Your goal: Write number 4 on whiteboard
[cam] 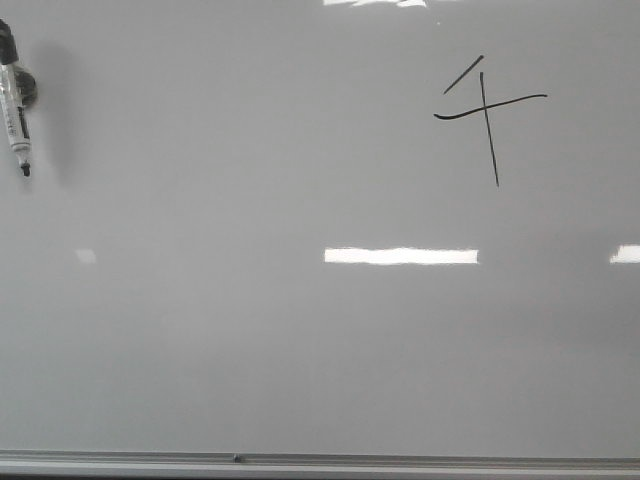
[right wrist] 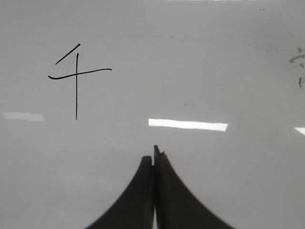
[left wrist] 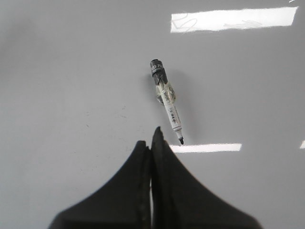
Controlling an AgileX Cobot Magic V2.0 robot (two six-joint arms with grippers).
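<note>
So the number 4 (right wrist: 76, 76) sits on the whiteboard (right wrist: 200, 57) well clear of the right claw (right wrist: 154, 151) (fingers pressed together, empty). Left claw (left wrist: 151, 136), also closed, hangs near the marker (left wrist: 167, 98).

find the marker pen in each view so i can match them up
Front view: marker pen at the far left edge, upper part, tip down.
Left wrist view: marker pen near the centre, just beyond the shut left gripper.
Right wrist view: not in it.
Shared landmark: the drawn 4 links front and right wrist views.
</note>
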